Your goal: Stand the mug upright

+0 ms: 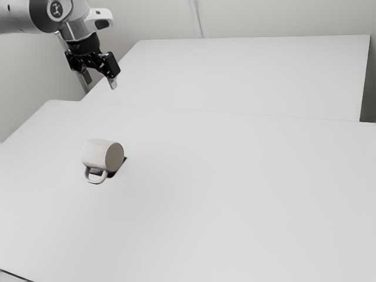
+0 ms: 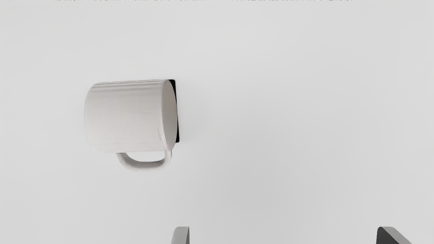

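Observation:
In the exterior view my gripper [image 1: 113,83] hangs in the air above the far part of the table, well apart from the mug [image 1: 100,154]. The light grey mug lies on its side, with its round end facing toward the exterior view's right and its handle toward the near side. In the wrist view the same mug [image 2: 125,117] lies with its handle on the side toward my fingers. My gripper [image 2: 283,234] is open, its two fingertips wide apart with bare table between them.
The white table [image 1: 223,200] extends around the mug. A second white surface [image 1: 247,76] adjoins it at the back. A dark, thin strip [image 2: 177,135] shows along the mug's end, on the table.

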Tool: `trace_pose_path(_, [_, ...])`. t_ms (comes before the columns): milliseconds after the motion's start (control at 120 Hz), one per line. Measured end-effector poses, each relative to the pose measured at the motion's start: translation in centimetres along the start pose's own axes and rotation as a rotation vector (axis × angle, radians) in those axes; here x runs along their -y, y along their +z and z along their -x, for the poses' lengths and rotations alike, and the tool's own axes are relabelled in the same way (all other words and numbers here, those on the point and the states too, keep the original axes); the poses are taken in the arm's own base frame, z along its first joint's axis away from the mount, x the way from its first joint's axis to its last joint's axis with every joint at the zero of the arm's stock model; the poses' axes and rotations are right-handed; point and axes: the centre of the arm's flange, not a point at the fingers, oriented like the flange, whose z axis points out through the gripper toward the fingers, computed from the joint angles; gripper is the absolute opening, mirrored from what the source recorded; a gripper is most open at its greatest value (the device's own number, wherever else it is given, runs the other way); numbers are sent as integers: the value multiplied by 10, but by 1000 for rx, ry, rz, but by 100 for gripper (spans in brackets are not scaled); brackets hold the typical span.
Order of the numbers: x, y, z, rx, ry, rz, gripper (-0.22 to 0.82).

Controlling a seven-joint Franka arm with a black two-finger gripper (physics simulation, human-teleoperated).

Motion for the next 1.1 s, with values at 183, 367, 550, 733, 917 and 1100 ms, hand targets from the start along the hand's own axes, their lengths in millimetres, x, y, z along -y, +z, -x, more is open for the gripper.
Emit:
trace_pose_path(183, [-7, 0, -2, -7, 6, -1, 60])
trace_pose_path(367, [-13, 6, -2, 2, 5, 0, 60])
trace_pose_path(550, [-18, 18, 3, 24, -8, 9, 60])
trace_pose_path(733, [-26, 35, 5, 53, -10, 82, 60])
trace_pose_path(917, [-29, 54, -6, 60, 44, 185, 60])
trace_pose_path(1100, [118, 101, 5, 63, -138, 258, 60])
